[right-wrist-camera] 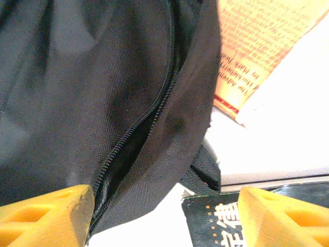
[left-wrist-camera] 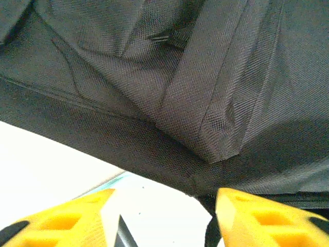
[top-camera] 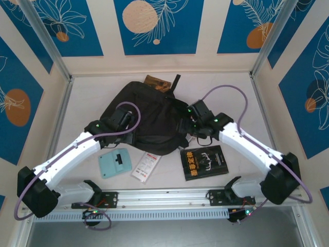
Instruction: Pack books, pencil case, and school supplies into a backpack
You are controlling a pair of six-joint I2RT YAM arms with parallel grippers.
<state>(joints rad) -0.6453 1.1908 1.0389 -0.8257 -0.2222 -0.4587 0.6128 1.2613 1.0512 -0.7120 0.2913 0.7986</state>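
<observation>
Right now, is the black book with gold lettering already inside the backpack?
No, the black book lies flat on the table, outside the backpack, on its near side.

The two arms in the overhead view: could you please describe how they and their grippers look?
Both the left arm and the right arm have white tubular links with bulky black joints and wrists. A purple cable loops along each. The left gripper and right gripper carry chunky yellow fingers with recessed pockets.
</observation>
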